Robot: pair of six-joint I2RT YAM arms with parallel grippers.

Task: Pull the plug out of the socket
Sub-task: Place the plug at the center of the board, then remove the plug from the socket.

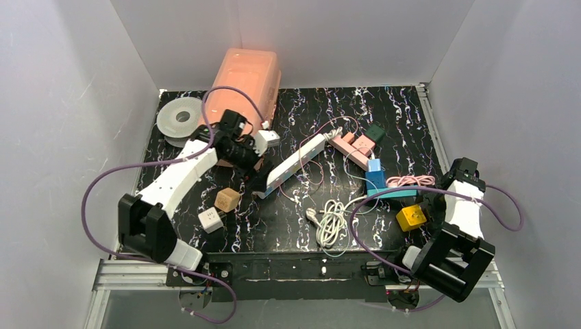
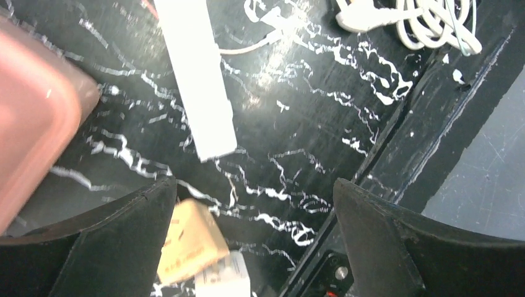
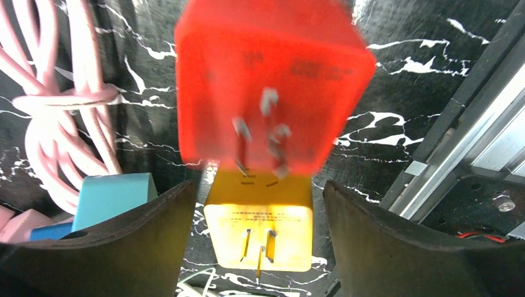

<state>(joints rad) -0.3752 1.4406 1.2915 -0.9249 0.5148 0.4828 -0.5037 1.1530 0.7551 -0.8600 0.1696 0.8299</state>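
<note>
Plug looks clear of its socket; only setting it down seems left.
Just left of the power strip (image 1: 294, 164), the left gripper (image 2: 252, 185) hangs with jaws spread wide and empty, above a wooden block (image 2: 189, 241). Well right of the strip, the red plug (image 3: 272, 86) shows blurred between the spread jaws of the right gripper (image 3: 259, 184), prongs bare above the yellow socket block (image 3: 259, 247). A pink cable (image 3: 68, 105) crowds beside it.

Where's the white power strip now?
Top view, table centre: the white power strip lies diagonally between the pink container at the back left and the coiled white cable nearer the bases.
</note>
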